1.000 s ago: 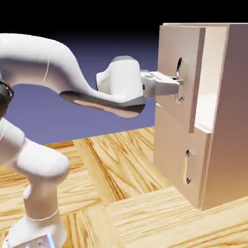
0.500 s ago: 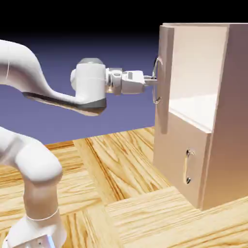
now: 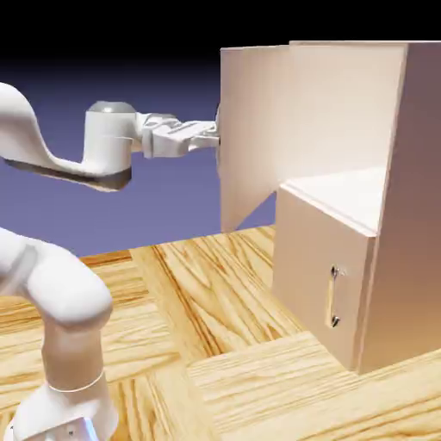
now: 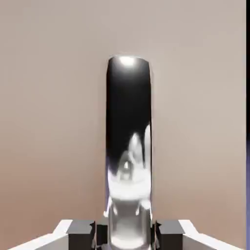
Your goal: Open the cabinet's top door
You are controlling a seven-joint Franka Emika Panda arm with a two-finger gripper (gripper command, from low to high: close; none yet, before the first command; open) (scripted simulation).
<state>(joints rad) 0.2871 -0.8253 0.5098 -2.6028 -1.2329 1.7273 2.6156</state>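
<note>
matt beige top door (image 3: pixel 251 129), glossy mirror-like metal handle (image 4: pixel 128 146), grained wooden table (image 3: pixel 215 336).

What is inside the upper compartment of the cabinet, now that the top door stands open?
Only bare pale walls and a flat shelf floor show inside the cabinet. The top door, held by the gripper, covers the compartment's near part.

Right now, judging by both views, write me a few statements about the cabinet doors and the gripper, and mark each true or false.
1. The top door stands swung wide open. True.
2. The gripper hangs open, clear of the door. False: it is shut on the handle.
3. The lower door is open too. False: it sits closed.
4. The compartment behind the top door holds a box. False: nothing shows inside the cabinet.
5. The handle is shiny metal. True.
</note>
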